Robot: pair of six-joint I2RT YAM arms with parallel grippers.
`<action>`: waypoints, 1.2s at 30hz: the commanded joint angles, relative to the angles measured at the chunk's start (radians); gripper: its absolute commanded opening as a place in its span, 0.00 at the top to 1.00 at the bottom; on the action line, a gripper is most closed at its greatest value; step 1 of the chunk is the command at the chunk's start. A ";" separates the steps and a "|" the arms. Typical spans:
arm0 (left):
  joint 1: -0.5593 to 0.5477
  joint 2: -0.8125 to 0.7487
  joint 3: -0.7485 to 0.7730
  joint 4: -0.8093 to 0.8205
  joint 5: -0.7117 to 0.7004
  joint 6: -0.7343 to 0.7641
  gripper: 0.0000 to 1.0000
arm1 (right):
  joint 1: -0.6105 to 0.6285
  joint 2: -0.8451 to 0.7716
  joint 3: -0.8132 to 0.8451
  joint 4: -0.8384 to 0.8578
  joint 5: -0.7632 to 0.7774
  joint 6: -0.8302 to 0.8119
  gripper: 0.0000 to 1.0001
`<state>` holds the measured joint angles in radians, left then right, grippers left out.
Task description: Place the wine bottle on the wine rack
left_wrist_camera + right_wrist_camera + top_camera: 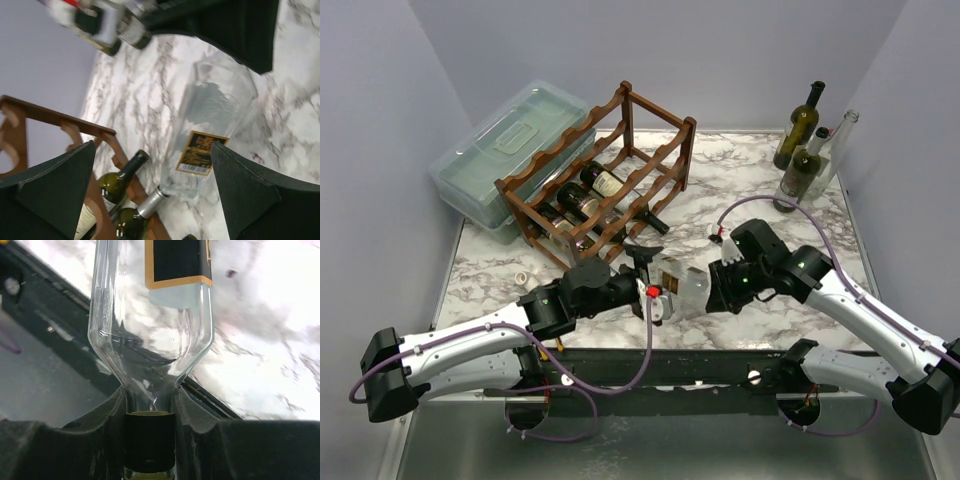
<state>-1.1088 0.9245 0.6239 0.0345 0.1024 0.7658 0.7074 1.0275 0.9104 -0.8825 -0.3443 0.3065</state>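
Wine bottle, clear glass with a black-and-gold label, lies roughly level between the two hands, above the near middle of the marble worktop; I cannot tell whether it touches the surface. It is not on the wine rack, which stands just beyond it, toward the far left.

The right hand is clamped on its neck: in the right wrist view the two black fingers press either side of the neck just below the shoulder of the wine bottle, with the dark cap inside the right hand.

The left hand is at the other end, spread wide. In its wrist view the fingers stand well apart on either side of the left hand, and the wine bottle shows beyond them, untouched.

The wine rack holds several dark bottles on their sides. A translucent plastic box sits to its far left. Three upright bottles stand in the far right corner.
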 commanded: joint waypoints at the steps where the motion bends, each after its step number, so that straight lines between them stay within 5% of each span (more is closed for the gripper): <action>1: -0.002 -0.050 0.067 0.133 -0.123 -0.168 0.01 | -0.001 -0.058 0.070 -0.001 0.224 0.071 0.99; 10: 0.027 -0.115 0.075 0.251 -0.441 -0.243 0.01 | -0.004 -0.029 0.149 0.027 0.528 0.155 0.99; 17: 0.044 -0.146 0.072 0.351 -0.701 -0.210 0.01 | -0.010 0.041 0.116 0.238 0.695 0.046 0.99; 24: 0.058 -0.200 0.073 0.370 -0.761 -0.209 0.04 | -0.067 0.094 0.017 0.551 0.639 -0.090 0.99; 36: 0.096 -0.253 0.073 0.386 -0.790 -0.229 0.05 | -0.184 0.304 0.048 0.700 0.519 -0.163 0.99</action>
<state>-1.0256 0.6880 0.6769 0.3965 -0.6487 0.5537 0.5449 1.3216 0.9146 -0.4084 0.1982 0.1917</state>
